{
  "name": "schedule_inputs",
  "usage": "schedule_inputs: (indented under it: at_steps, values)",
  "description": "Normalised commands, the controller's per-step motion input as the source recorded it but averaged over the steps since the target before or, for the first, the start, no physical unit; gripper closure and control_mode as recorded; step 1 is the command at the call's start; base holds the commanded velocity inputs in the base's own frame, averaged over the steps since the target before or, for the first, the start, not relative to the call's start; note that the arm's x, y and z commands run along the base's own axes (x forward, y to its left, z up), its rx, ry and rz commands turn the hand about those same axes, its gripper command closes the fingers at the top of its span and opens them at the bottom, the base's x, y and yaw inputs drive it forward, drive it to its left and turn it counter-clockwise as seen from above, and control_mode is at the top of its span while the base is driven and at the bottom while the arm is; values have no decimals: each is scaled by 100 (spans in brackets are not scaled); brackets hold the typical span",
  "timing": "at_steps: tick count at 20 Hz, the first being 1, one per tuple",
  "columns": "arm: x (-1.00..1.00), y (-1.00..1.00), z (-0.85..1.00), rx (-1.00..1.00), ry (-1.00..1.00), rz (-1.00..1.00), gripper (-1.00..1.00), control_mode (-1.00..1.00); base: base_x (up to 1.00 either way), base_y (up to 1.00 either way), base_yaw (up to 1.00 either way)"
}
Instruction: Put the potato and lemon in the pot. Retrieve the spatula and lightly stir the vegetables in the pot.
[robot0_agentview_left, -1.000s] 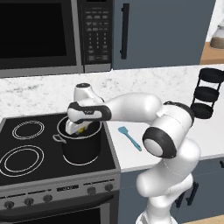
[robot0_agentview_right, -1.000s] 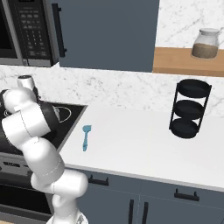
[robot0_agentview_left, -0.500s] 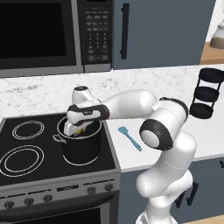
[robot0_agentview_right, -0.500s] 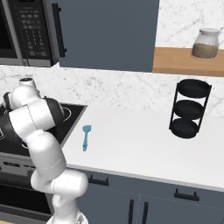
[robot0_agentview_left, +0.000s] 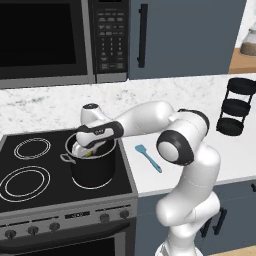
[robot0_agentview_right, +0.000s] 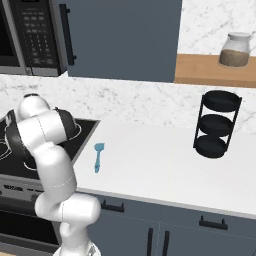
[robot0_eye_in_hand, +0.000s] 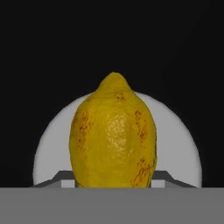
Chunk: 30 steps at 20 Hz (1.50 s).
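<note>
The dark pot (robot0_agentview_left: 92, 170) stands on the stove's right front burner. My gripper (robot0_agentview_left: 86, 150) reaches down into its mouth, and the hand hides most of the inside. A yellow lemon (robot0_agentview_left: 88, 153) shows at the fingers just inside the rim. In the hand view the lemon (robot0_eye_in_hand: 113, 135) sits close up between the fingers, brown-flecked with its pointed end up, over the pot's pale grey bottom (robot0_eye_in_hand: 52, 144). The gripper appears shut on it. The light-blue spatula (robot0_agentview_left: 148, 157) lies flat on the white counter to the right of the stove, also visible as the spatula (robot0_agentview_right: 98, 156).
The black stove top (robot0_agentview_left: 30, 175) has ring burners left of the pot. A microwave (robot0_agentview_left: 50, 40) hangs above it. A black three-tier rack (robot0_agentview_right: 216, 125) stands at the counter's back right, with a jar (robot0_agentview_right: 235, 50) on the wooden shelf above.
The hand has sunk a little lower into the pot's mouth with the lemon, and the elbow has swung slightly left. The spatula has not moved.
</note>
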Motion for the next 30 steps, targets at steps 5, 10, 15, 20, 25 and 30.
schedule_inputs:
  at_steps: [5, 10, 15, 20, 25, 30]
  values:
    - [9, 2, -20, 0, 0, 0, 100, -100, 0, 0, 0]
    - [7, 0, -13, 0, 0, 0, 100, -100, 0, 0, 0]
    - [2, 0, -5, 0, 0, 0, 100, -100, 0, 0, 0]
    - [0, 0, 0, 0, 0, 0, -100, -100, 0, 0, 0]
    - [0, 0, 0, 0, 0, 0, -100, -100, 0, 0, 0]
    - [-11, 0, 5, 4, -4, 0, -100, -100, 0, 0, 0]
